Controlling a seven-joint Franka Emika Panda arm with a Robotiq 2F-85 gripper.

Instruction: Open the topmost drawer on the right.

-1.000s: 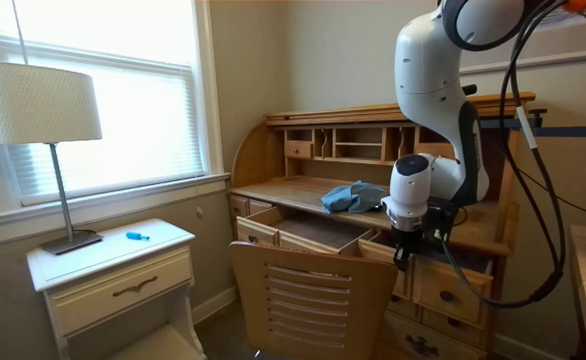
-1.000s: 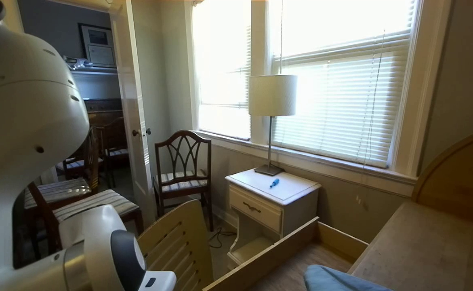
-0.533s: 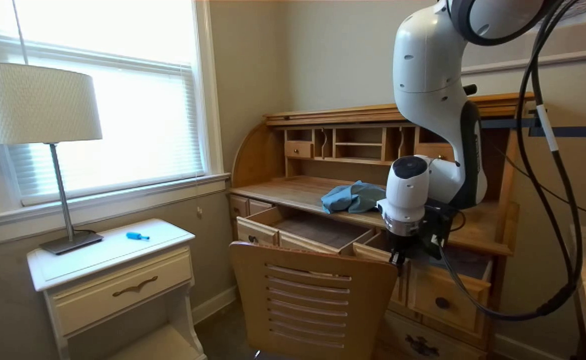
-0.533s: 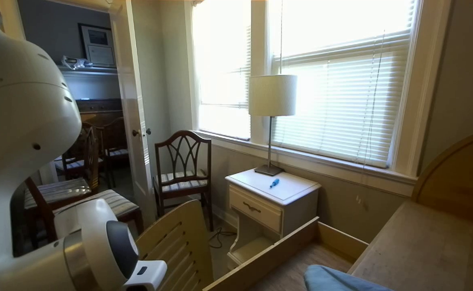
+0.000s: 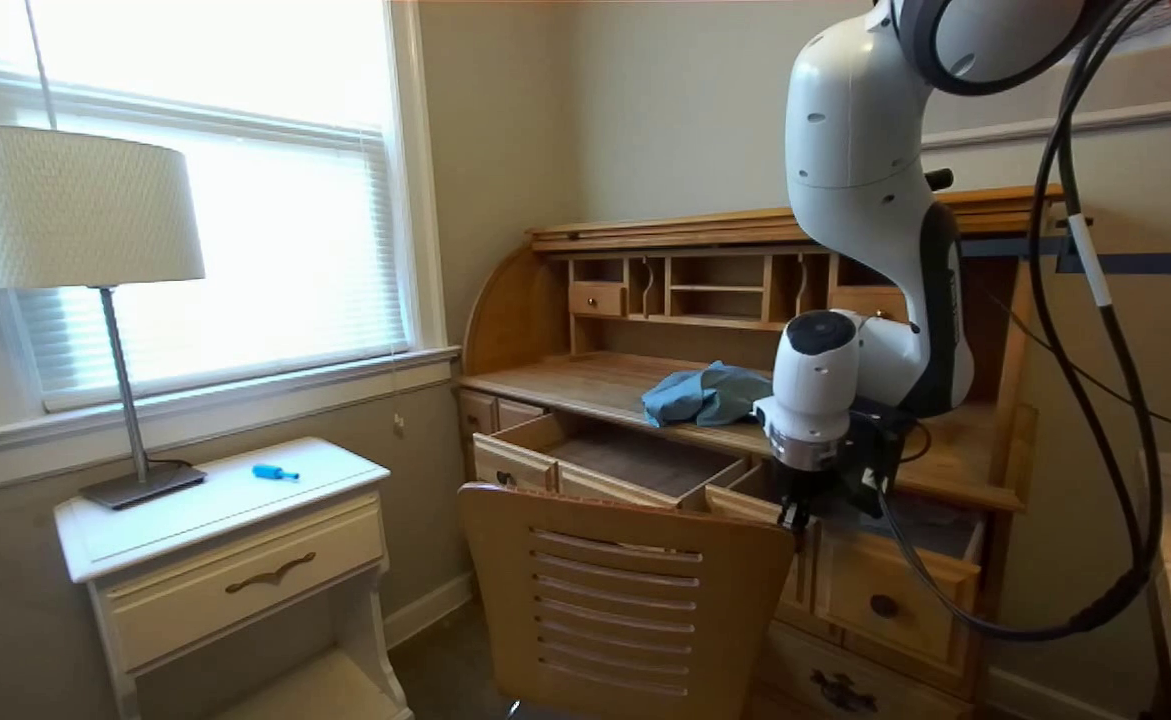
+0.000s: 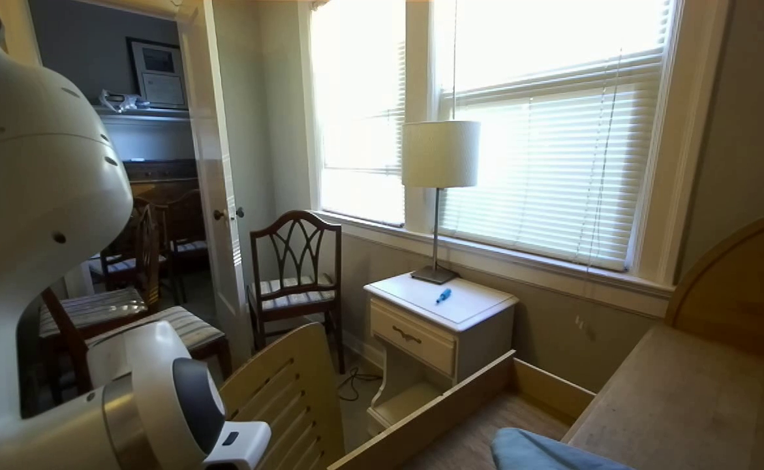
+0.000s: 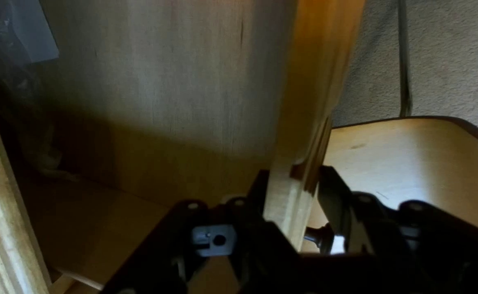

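Topmost drawer [image 5: 850, 582], honey pine with a raised-panel front and dark knob [image 5: 883, 606], stands pulled out at the right, below the surface [image 5: 585, 373]. I have the tool [image 7: 294, 179] narrowed onto its front board, pressing both faces. Inside I see one pale sheet [image 7: 34, 34] and crinkled clear plastic [image 7: 24, 77]. One second drawer [image 5: 635, 455] sits pulled out just beside it; one blue cloth [image 5: 695, 398] lies above.

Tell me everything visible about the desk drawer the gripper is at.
The desk drawer looks like honey-coloured wood, its front raised-panelled with a dark knob. It stands pulled open beneath the desktop. Inside show a wooden bottom, a pale sheet and what seems clear plastic. The fingers straddle its front; contact is unclear. In an exterior view, a chair back hides part of that front.
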